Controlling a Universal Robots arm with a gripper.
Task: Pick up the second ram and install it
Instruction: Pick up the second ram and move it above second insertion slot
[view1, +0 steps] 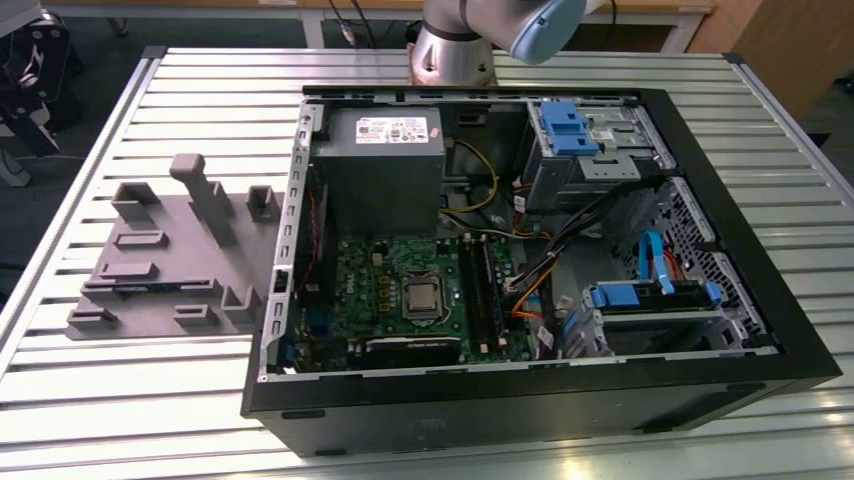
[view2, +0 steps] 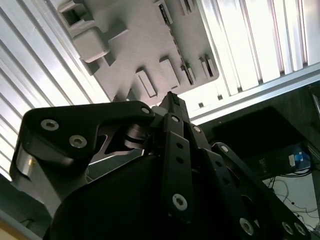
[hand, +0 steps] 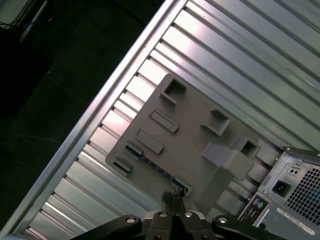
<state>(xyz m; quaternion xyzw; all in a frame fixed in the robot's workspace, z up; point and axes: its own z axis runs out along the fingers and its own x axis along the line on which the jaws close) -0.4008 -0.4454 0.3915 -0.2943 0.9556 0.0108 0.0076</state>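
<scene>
Fingers (hand: 168, 202) nearly together and empty, we hover over the ram (hand: 156, 167), standing on edge in a slot of the grey fixture (view1: 147, 265) at the exterior view's left on the desk (view1: 200, 100); we judge it light, stiff and fragile, best pinched mid-length near its top edge.

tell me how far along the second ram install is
Nothing visibly done yet. The second ram sits on edge in the grey fixture, not picked up. The gripper hangs above it, shut and empty. Left: the pickup and seating it in the motherboard inside the open case.
</scene>
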